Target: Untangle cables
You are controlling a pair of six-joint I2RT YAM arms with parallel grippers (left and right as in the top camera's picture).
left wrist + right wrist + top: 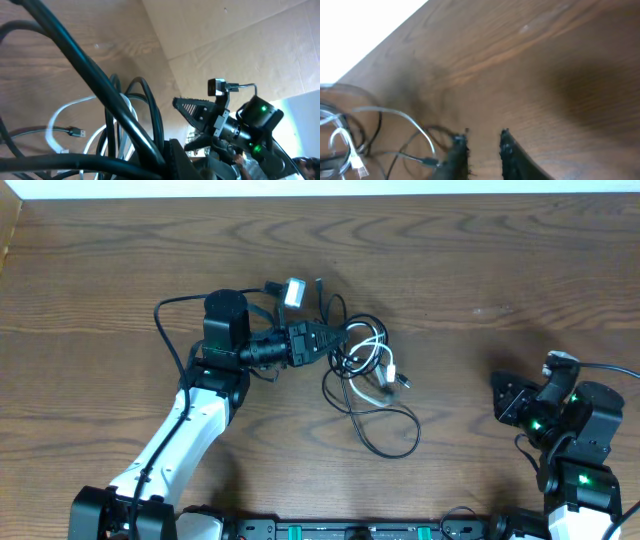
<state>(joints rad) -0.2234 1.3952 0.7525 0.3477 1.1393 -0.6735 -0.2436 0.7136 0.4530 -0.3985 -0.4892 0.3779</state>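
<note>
The cables hang in a tangle above mid-table: black loops, one wide loop reaching toward the front, and a white cord with a small white plug. My left gripper is at the tangle's left side, shut on black cable strands. In the left wrist view these strands cross close before the jaws. The white cord and a small connector hang above the wood behind. My right gripper is open and empty, far right of the tangle. Its fingers hover above bare wood, with the cables at the left.
A small white-and-grey wrist camera sits just behind the left gripper. The thick black cord of the left arm loops to its left. The right arm shows in the left wrist view. The table's far edge runs along the top.
</note>
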